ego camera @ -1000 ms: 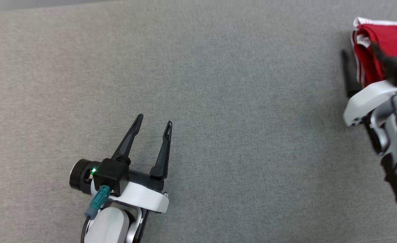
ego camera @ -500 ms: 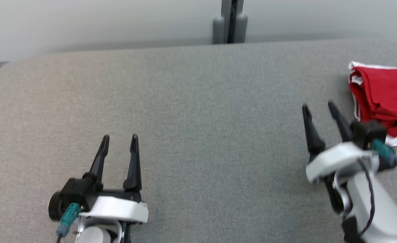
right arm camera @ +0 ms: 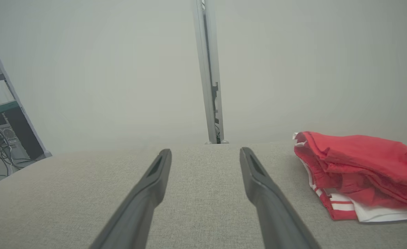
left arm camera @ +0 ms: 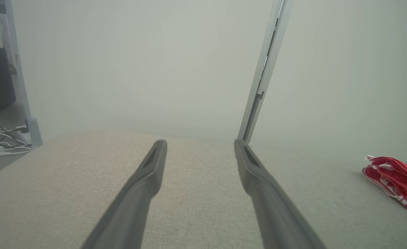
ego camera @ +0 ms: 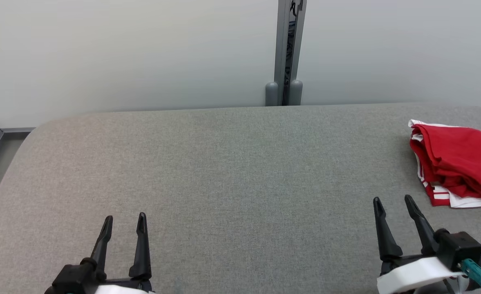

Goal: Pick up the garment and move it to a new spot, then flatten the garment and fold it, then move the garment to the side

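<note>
Red cloth with white trim: the garment [ego camera: 457, 163] lies as a layered bundle on the grey bench [ego camera: 224, 163]. It is ahead of my right hand [ego camera: 392, 199] and off to its outer side, near but not touching. From my left hand [ego camera: 125, 217] it is well apart, far across to the right.

Right hand: released, fingers [right arm camera: 144, 204] spread, only bench fabric between them, nothing held. Left hand: the same, released and empty. Both hands are raised above the bench at the near edge, pointing toward the far wall. The grey post [ego camera: 286, 49] stands ahead, between the two hands.

Garment state: layers are stacked, with one folded edge facing my right hand. A white striped hem sticks out beneath on the near side. The top is rumpled, not crisp. Its far right part runs out of the head view, so I cannot tell the full outline.

Progress, my reading: the bundle is compact and sits at the right side of the bench. So the pick-up, flattening, folding and the move aside all look done. Neither hand is on the cloth. Little or nothing seems left, at most a tidy of the loose hem if a neater fold is wanted. I cannot judge from here how even the fold is.
</note>
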Robot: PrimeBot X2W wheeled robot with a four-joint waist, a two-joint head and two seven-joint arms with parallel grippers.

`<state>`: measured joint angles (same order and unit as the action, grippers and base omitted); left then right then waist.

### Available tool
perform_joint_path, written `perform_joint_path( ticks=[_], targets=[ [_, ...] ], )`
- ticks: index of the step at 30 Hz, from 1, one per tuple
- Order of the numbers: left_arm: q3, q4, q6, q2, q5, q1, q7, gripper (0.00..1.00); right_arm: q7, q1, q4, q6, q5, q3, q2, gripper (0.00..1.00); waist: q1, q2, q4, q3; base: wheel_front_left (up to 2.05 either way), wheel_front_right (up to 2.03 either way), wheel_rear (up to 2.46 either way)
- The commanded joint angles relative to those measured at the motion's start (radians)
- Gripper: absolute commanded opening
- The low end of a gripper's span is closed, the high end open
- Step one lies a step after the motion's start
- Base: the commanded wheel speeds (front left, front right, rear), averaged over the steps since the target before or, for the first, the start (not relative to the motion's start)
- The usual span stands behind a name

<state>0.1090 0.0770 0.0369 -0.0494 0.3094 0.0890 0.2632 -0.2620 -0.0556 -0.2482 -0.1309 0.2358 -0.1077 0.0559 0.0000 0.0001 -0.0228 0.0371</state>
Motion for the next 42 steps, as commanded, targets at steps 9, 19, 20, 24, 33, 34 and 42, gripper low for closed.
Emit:
perform_joint_path(
  ticks=[9, 19, 20, 24, 33, 34, 42],
  targets=[
    [-0.051, 0.019, -0.029, -0.003, -0.031, 0.09, 0.002, 1.0, -0.003, 0.144, 0.096, 0.0, -0.03, 0.005, 0.0, 1.0, 0.0, -0.0001, -0.004, 0.06, 0.0, 0.0, 0.0],
    [-0.055, 0.042, -0.024, -0.003, -0.05, 0.1, 0.002, 1.0, -0.003, 0.162, 0.078, 0.0, -0.025, -0.02, -0.002, 1.0, 0.0, -0.0001, -0.001, 0.07, 0.0, 0.0, 0.0],
    [-0.055, 0.045, -0.023, -0.004, -0.053, 0.099, 0.002, 1.0, -0.003, 0.161, 0.078, 0.0, -0.025, -0.022, -0.001, 1.0, 0.0, -0.0001, -0.001, 0.07, 0.0, 0.0, 0.0],
    [-0.056, 0.057, -0.022, -0.004, -0.05, 0.092, 0.002, 1.0, -0.003, 0.158, 0.078, 0.0, -0.021, -0.028, -0.002, 1.0, 0.0, -0.0001, 0.0, 0.071, 0.0, 0.0, 0.0],
    [-0.052, 0.061, -0.022, -0.003, -0.043, 0.084, 0.002, 1.0, -0.003, 0.154, 0.077, 0.0, -0.021, -0.03, 0.0, 1.0, 0.0, -0.0001, 0.004, 0.069, 0.0, 0.0, 0.0],
    [-0.052, 0.061, -0.022, -0.003, -0.042, 0.084, 0.002, 1.0, -0.003, 0.154, 0.077, 0.0, -0.02, -0.031, 0.0, 1.0, 0.0, -0.0001, 0.005, 0.069, 0.0, 0.0, 0.0],
    [-0.049, 0.073, -0.019, 0.003, -0.037, 0.109, -0.001, 0.0, 0.001, 0.171, 0.062, 0.0, -0.02, -0.034, -0.006, 0.0, 0.0, -0.0001, 0.011, 0.072, 0.0, 0.0, 0.0]
  ],
)
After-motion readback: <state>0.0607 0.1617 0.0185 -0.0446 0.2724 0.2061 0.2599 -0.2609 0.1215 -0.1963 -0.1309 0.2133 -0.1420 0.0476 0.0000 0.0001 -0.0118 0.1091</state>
